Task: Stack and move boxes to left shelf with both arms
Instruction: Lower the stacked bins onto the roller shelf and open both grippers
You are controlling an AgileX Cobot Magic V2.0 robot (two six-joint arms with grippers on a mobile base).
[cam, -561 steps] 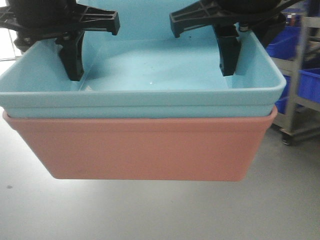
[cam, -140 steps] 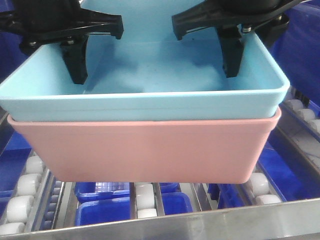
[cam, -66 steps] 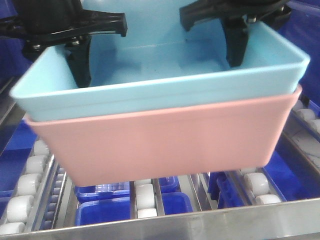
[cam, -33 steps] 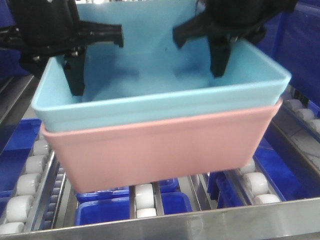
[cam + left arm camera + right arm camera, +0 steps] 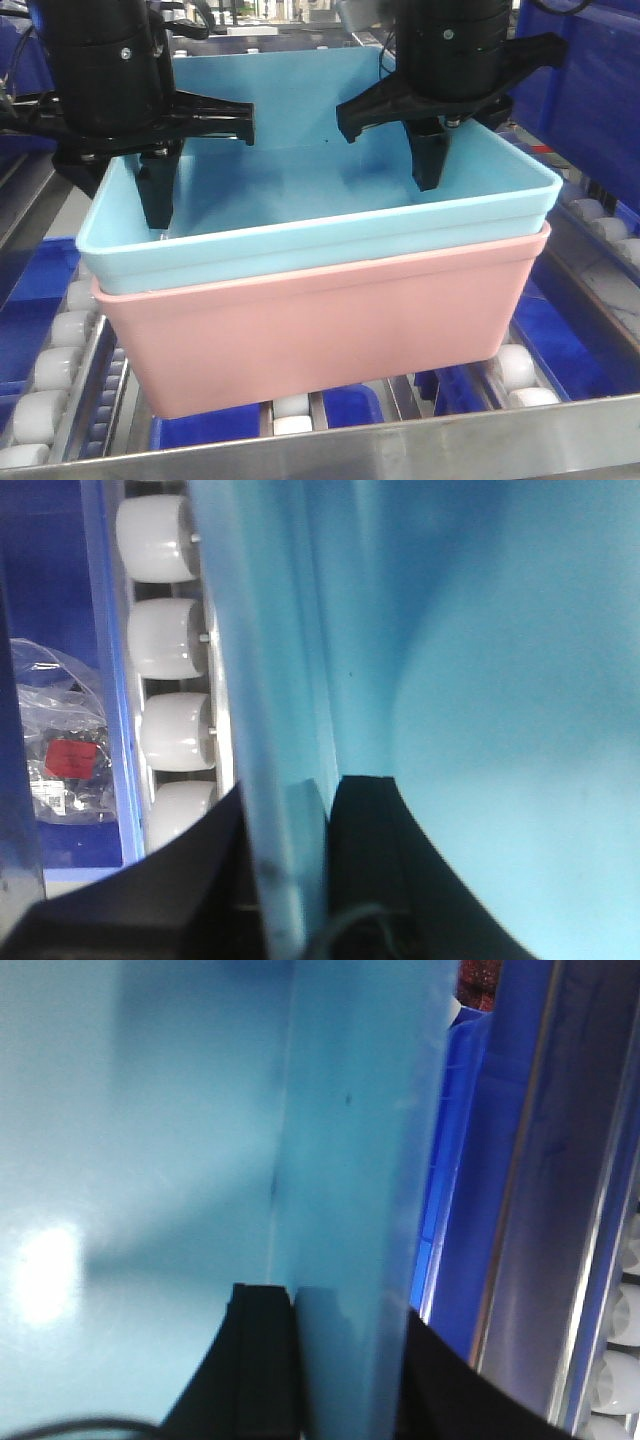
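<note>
Metal flow rack with brushed steel front rail (image 5: 420,440) across bottom of front view. Behind rail, lanes of small white rollers (image 5: 50,368) run away from camera, divided by thin steel strips. Salmon pink open-top plastic bin (image 5: 320,325) sits low over middle lanes; contact with rollers cannot be told. Light sky blue plastic bin (image 5: 300,235) nested inside pink bin, rims close together. Left wrist view shows column of white rollers (image 5: 165,675) just beside blue bin's wall (image 5: 270,680).
</note>
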